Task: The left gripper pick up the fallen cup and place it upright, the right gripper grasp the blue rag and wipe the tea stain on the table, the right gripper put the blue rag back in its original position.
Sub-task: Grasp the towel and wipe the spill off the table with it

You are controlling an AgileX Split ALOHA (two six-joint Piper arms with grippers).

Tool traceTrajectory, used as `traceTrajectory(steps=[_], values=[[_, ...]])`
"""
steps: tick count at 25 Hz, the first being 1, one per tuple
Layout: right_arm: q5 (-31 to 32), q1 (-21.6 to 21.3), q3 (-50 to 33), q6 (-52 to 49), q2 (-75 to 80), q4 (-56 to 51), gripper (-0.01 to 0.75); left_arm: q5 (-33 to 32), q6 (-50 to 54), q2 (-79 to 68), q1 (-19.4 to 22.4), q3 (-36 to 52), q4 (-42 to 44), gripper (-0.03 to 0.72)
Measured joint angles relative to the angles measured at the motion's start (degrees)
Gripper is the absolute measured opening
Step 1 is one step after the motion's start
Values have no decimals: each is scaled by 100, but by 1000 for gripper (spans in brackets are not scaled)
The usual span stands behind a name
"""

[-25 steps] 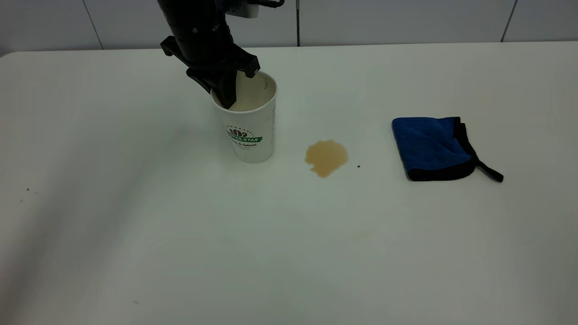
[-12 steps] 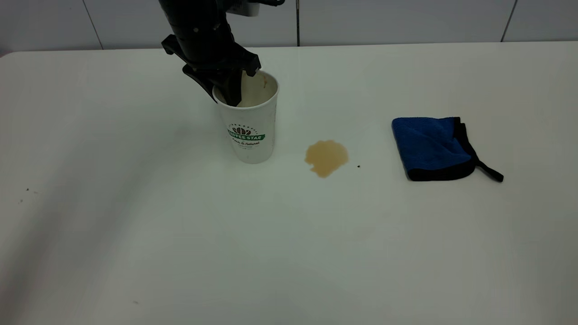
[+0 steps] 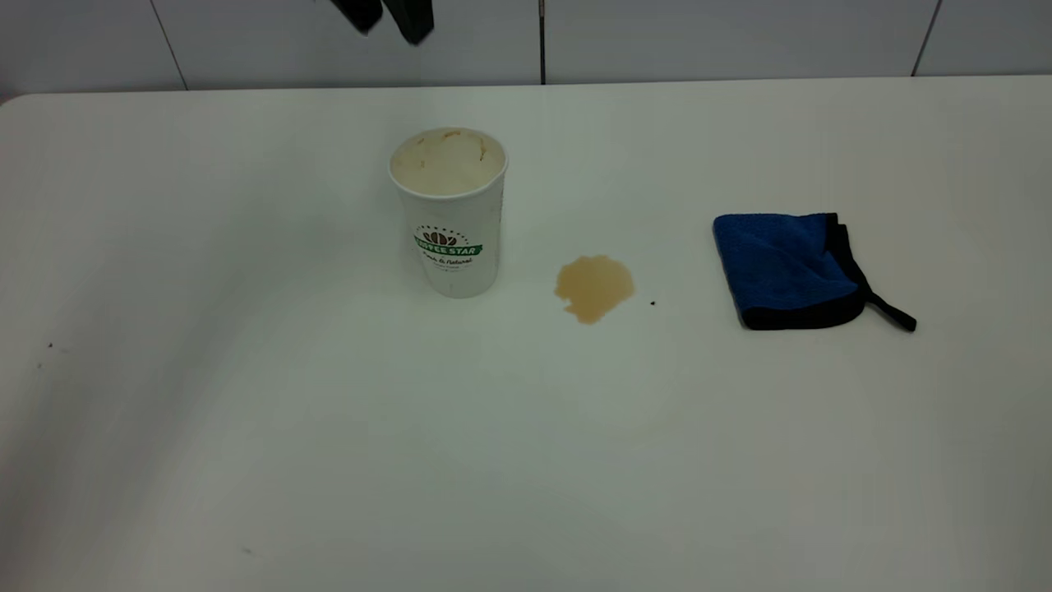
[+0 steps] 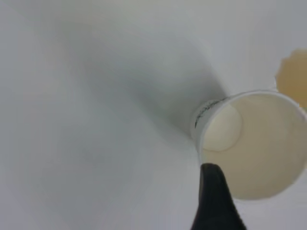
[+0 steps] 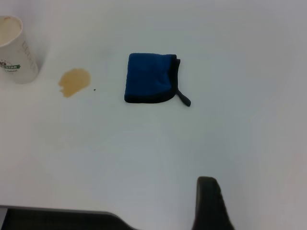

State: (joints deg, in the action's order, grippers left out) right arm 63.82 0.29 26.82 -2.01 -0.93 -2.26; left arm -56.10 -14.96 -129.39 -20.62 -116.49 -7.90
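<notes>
Standing upright — one cup (image 3: 450, 215), one tea stain (image 3: 593, 286), one blue rag (image 3: 789, 269) — left gripper's jaws open, right jaws' state unclear.

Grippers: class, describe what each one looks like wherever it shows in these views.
The left gripper shows only as plain black finger tips, matte, without markings. The right gripper appears as one rounded black finger. No cables, labels or silver parts are visible.

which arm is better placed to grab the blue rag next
Right. The blue rag lies on the table's right side, in the right wrist view; the left gripper is high above the upright cup.
</notes>
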Motion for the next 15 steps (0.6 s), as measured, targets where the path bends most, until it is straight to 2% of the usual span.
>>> traceTrajectory(steps=[7,15], values=[[0,0,0,0,0,0,532,-1082,72,1390,0,-58,6,497],[2,0,0,0,0,0,532,-1082,528,2664,0,54,171,491]])
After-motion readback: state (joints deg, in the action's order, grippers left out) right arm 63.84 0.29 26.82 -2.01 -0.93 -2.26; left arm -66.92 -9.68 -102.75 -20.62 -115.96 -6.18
